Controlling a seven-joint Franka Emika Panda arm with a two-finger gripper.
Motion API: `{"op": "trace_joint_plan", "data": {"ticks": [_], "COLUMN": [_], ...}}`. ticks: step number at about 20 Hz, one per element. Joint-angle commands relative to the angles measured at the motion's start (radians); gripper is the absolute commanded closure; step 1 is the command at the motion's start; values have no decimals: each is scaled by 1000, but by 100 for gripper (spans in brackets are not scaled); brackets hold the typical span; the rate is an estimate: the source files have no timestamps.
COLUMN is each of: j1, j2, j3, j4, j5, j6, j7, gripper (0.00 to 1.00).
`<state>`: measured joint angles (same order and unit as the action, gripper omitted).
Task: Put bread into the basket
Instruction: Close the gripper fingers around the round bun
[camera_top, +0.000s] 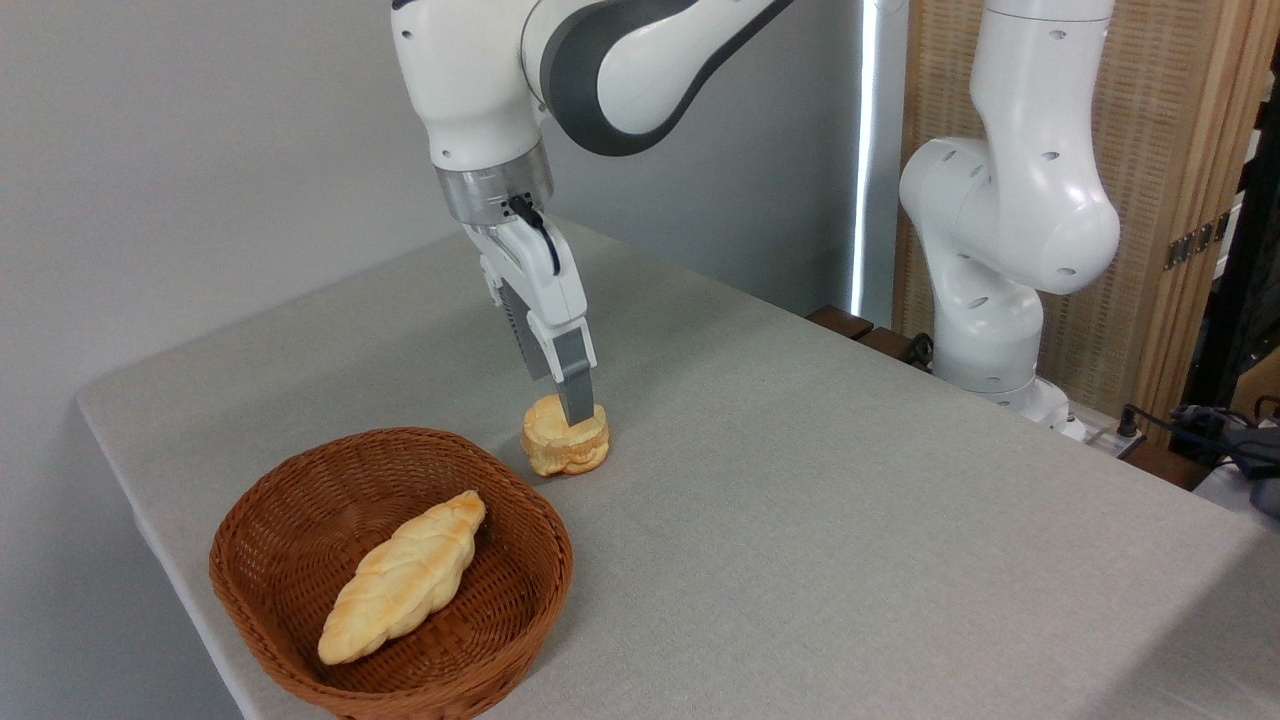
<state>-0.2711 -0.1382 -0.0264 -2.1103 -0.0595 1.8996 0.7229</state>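
Note:
The bread (565, 445) is a small round golden bun with lobed edges, lying on the grey tablecloth just behind and to the right of the basket (300, 510). The basket is reddish-brown woven wicker, near the table's front left corner. My gripper (560, 402) points straight down onto the bun. Its near grey finger (575, 385) overlaps the bun's upper right side, and the far finger ends above the bun. The fingers are still open above the bun, and do not press on it. The bun appears to rest on the table.
A long braided pointed loaf (405, 578) lies inside the basket. The robot's white base (1000, 250) stands at the table's back right. The table's left edge (140, 510) runs close beside the basket. Cables and dark gear (1215, 430) sit at far right.

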Motion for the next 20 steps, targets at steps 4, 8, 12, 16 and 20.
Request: {"op": "trace_joint_plan", "data": {"ticks": [4, 8, 12, 16, 20], "j1": [-28, -31, -37, -37, -37], "j2": [2, 20, 42, 48, 63], "j3": [6, 6, 6, 6, 6], "j4": [-28, -30, -30, -28, -28], "j5": [-3, -2, 0, 38, 41], "j6": [39, 61, 62, 64, 90], "j7": [53, 58, 70, 79, 79], "gripper": [0, 0, 0, 0, 0]}}
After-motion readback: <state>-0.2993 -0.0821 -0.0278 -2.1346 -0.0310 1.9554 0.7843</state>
